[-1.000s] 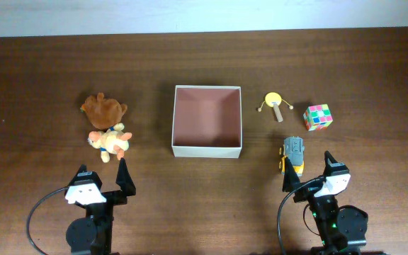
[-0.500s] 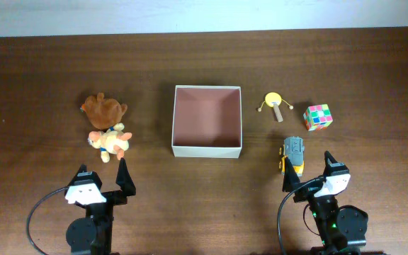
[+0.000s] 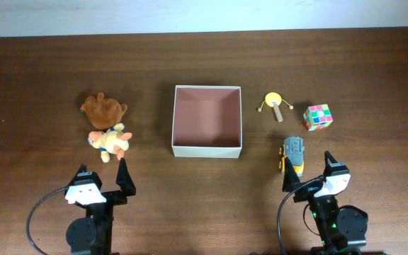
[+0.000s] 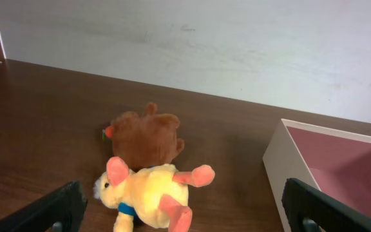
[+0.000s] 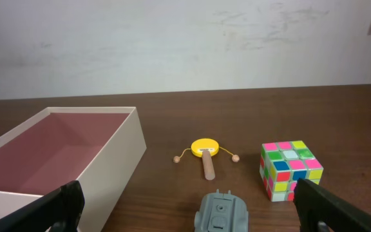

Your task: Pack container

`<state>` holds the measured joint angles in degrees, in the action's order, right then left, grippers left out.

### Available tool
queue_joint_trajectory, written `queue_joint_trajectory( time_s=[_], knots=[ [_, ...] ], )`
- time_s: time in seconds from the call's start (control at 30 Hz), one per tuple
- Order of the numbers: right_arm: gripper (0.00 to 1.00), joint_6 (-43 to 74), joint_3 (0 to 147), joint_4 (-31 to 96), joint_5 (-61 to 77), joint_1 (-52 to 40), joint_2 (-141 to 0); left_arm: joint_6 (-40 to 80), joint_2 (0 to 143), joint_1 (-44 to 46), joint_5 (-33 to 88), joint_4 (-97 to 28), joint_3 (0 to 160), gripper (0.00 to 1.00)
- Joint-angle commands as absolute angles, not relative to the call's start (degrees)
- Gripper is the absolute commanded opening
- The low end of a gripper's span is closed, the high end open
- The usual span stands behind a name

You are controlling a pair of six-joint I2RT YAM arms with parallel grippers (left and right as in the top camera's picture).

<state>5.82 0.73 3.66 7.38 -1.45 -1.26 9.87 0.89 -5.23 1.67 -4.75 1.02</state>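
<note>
The container (image 3: 207, 151) (image 4: 277, 161) (image 5: 118, 167), a square white box with a pink-brown inside, stands empty at the table's middle. Left of it lie a brown plush (image 3: 103, 109) (image 4: 145, 135) and a yellow plush (image 3: 109, 142) (image 4: 152, 193). Right of it are a yellow hand drum (image 3: 273, 101) (image 5: 205, 152), a colour cube (image 3: 317, 117) (image 5: 290, 169) and a grey-and-yellow toy vehicle (image 3: 293, 154) (image 5: 223, 212). My left gripper (image 3: 103, 175) (image 4: 185, 222) is open just short of the yellow plush. Open too, my right gripper (image 3: 308, 168) (image 5: 189, 219) hovers high by the vehicle's near end without touching it.
A pale wall runs along the table's far edge. Bare dark wood (image 3: 204, 205) lies between the two arms and in front of the box.
</note>
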Motion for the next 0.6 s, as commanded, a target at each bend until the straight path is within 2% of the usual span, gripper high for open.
queue_joint_trajectory(
  time_s=[0.0,0.33,0.57],
  knots=[
    [0.99,6.02,0.32,3.70,6.90,-1.10,-0.73,8.71,0.40,-5.26,1.74,-4.71,0.56,0.99],
    [0.99,10.22,2.52,2.50,14.57,-1.10,-0.80,8.71,0.40,-5.26,1.74,-4.71,0.56,0.99],
    [0.99,7.86,22.22,16.49,14.22,-1.08,-9.08,8.69,0.43,-5.28,1.74,-4.71,0.56,0.99]
  ],
)
